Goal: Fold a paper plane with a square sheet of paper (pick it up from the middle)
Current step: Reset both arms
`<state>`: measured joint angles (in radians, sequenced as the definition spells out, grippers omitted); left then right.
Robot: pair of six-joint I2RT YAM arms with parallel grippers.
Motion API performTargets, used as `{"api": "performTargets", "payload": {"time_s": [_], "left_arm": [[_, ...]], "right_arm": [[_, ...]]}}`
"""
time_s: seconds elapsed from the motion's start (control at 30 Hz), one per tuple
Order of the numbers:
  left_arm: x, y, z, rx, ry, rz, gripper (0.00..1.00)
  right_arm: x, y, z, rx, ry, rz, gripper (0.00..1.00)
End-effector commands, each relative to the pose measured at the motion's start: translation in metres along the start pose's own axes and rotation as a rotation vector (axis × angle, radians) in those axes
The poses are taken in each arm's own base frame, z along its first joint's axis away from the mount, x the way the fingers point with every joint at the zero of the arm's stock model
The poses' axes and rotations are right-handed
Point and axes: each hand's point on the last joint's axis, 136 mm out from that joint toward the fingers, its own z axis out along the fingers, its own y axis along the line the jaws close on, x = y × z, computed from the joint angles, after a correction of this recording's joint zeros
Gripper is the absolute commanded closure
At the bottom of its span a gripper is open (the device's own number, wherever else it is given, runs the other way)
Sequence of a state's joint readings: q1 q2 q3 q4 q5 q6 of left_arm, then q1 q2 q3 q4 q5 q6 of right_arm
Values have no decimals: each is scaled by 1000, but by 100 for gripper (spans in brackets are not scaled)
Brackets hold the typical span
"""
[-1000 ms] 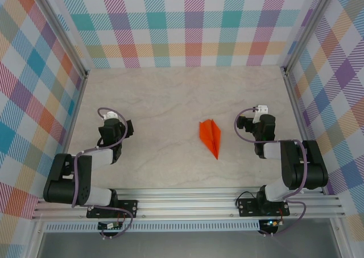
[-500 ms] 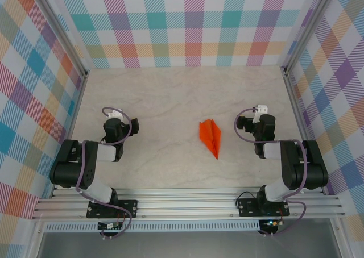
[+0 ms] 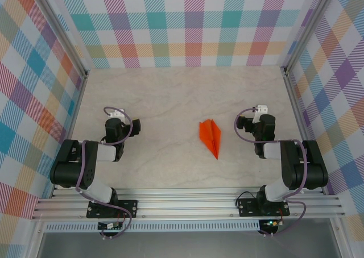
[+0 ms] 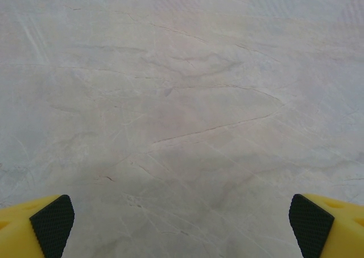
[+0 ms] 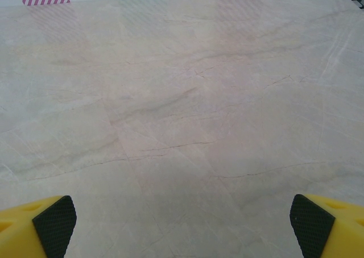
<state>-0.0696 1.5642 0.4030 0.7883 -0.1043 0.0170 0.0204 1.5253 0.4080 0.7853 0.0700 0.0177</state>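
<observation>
The square sheet of paper lies folded into a slim bright orange paper plane (image 3: 210, 137), flat on the table's middle with its sharp tip toward the near edge. My left gripper (image 3: 118, 123) rests well to the plane's left, apart from it. In the left wrist view it (image 4: 182, 229) is open, with its yellow, black-padded fingertips (image 4: 52, 224) at the frame corners and bare table between them. To the plane's right sits my right gripper (image 3: 256, 121), also apart from it. It (image 5: 182, 227) is open too, and its fingertips (image 5: 55, 221) frame nothing but table.
The pale marbled table (image 3: 170, 99) is walled by checked panels (image 3: 187, 25) at the back and both sides. An aluminium rail (image 3: 187, 204) with both arm bases runs along the near edge.
My left arm has moved a little toward the paper plane, with its gripper shifting slightly away from the near edge. The paper plane and right arm have not moved.
</observation>
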Motion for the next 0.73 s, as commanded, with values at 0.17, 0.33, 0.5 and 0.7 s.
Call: {"api": "performTargets", "payload": {"time_s": [0.17, 0.33, 0.5, 0.7], "left_arm": [[-13, -5, 2, 21, -34, 11, 0], [-13, -5, 2, 22, -33, 12, 0], [-13, -6, 3, 24, -30, 12, 0], [-13, -5, 3, 28, -30, 10, 0]], "right_arm": [[-8, 3, 0, -17, -27, 3, 0], [-8, 3, 0, -19, -27, 2, 0], [-8, 3, 1, -18, -27, 2, 0], [-8, 4, 1, -18, -26, 2, 0]]}}
